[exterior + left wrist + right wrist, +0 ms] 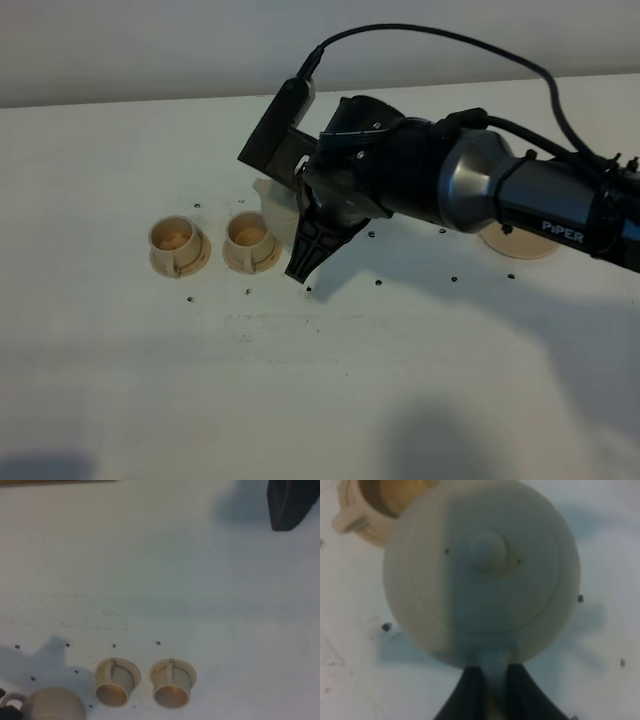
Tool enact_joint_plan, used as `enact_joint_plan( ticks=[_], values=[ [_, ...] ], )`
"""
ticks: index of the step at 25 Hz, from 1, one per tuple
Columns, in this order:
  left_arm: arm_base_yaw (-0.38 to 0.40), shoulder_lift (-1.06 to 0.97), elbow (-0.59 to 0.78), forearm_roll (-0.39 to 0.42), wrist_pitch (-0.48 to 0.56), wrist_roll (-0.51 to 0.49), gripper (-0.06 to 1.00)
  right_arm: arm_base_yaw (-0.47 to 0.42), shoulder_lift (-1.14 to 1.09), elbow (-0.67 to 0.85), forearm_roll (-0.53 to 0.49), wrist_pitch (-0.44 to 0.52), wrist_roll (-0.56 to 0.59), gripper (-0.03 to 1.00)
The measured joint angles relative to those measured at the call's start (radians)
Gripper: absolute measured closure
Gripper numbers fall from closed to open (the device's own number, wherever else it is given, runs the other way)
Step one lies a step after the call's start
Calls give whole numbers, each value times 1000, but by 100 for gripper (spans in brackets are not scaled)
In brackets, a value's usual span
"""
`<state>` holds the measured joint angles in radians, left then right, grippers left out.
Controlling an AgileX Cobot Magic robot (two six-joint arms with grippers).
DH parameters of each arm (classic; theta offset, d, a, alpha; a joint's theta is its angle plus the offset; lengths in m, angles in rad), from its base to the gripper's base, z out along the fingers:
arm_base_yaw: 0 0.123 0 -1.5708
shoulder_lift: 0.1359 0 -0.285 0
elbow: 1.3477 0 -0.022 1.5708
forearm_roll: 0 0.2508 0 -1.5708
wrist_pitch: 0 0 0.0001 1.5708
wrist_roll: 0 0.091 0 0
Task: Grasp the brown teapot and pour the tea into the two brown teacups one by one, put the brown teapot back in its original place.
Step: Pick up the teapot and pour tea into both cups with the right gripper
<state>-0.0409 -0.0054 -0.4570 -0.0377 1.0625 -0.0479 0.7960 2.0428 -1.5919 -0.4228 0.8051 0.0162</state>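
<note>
While the right claw (495,675) pinches its handle (492,655), the brown teapot (480,570) is just beside one teacup (367,505).

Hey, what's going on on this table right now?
The right gripper is clamped on the loop handle of the brown teapot, holding it close beside one brown teacup. The second teacup sits just past it. The round coaster, partly hidden behind the arm, has nothing on it. The left gripper is only partly in view. I can't tell whether either cup has been filled.
</note>
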Motion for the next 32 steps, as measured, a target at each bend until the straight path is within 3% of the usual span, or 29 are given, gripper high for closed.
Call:
enact_joint_plan(
  ticks=[20,32],
  values=[
    [0,0,0,0,0,0,61,48,34,0,-165,40,-16,87],
    [0,0,0,0,0,0,61,69,52,0,-210,39,-34,87]
  ],
)
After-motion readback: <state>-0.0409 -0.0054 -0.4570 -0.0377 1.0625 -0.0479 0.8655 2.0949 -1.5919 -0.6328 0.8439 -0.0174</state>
